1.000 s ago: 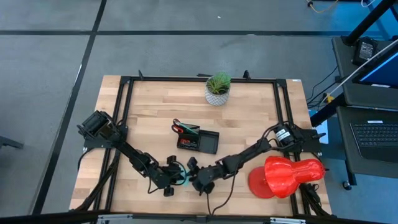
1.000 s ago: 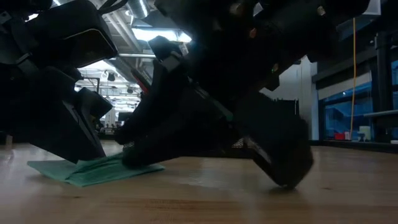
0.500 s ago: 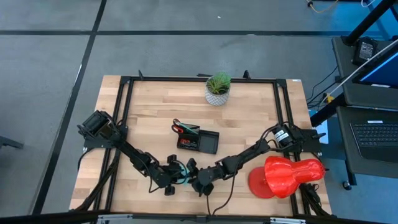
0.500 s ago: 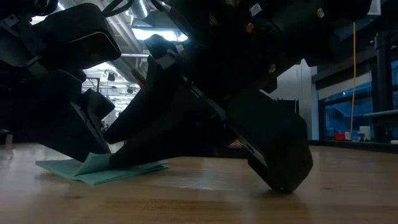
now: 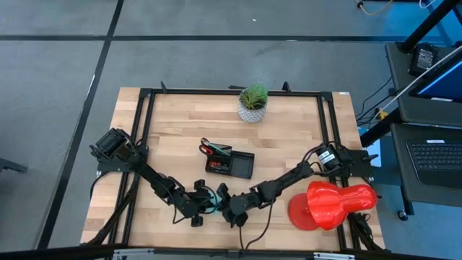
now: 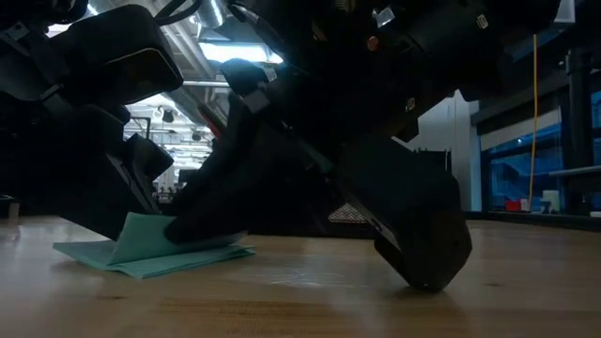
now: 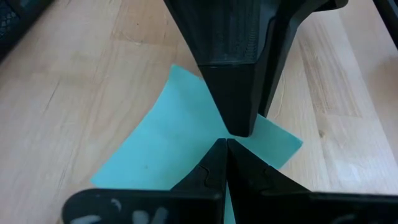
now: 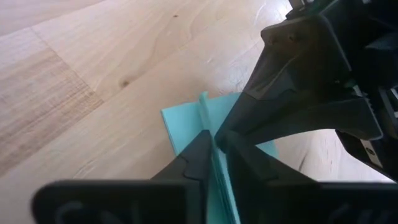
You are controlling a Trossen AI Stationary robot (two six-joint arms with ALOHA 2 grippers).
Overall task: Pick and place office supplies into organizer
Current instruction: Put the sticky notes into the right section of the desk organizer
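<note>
Right wrist view showed the right gripper [image 8: 212, 148] closing on a lifted edge of the thin light blue square notepad [image 8: 186, 118], near the wooden table's [image 5: 173, 130] front edge; left gripper [image 7: 226, 144] closed, tips pressing the pad.

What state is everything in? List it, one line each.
notepad: on the table, top sheet lifted at one edge.
right gripper: closing on the notepad's raised sheet.
left gripper: shut, tips down at the notepad.
organizer: flat at mid-table, partly filled.
scissors: at the organizer's corner, red handles sticking out.
plant: upright.
red object: standing on its base.
</note>
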